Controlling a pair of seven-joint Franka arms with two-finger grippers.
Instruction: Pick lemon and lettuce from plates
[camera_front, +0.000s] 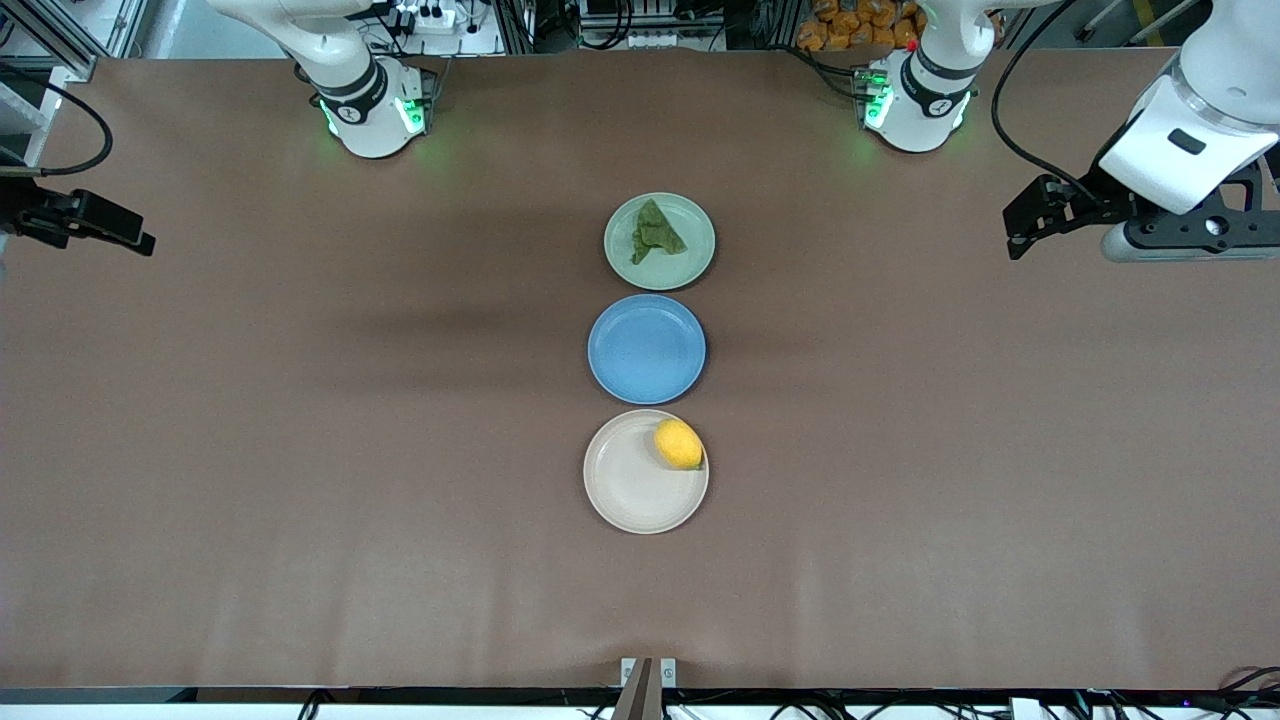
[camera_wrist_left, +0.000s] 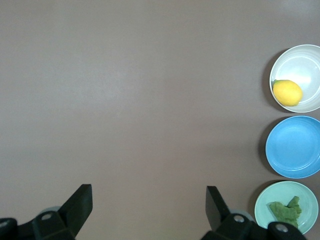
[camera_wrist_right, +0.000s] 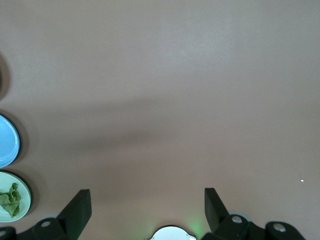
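The lettuce (camera_front: 655, 234) lies on the pale green plate (camera_front: 690, 262), the plate nearest the robots' bases. The lemon (camera_front: 678, 444) sits on the beige-white plate (camera_front: 625, 490), nearest the front camera, at the rim toward the left arm's end. My left gripper (camera_front: 1015, 232) is open and empty, up over bare table at the left arm's end. Its wrist view (camera_wrist_left: 148, 202) shows the lemon (camera_wrist_left: 287, 92) and lettuce (camera_wrist_left: 286, 211) well off to one side. My right gripper (camera_front: 130, 235) is open and empty over the right arm's end; its wrist view (camera_wrist_right: 146, 205) shows the lettuce (camera_wrist_right: 10, 199).
An empty blue plate (camera_front: 647, 349) lies between the two task plates, all three in a row down the middle of the brown table (camera_front: 300, 450). The arm bases (camera_front: 370, 110) stand along the table's edge farthest from the front camera.
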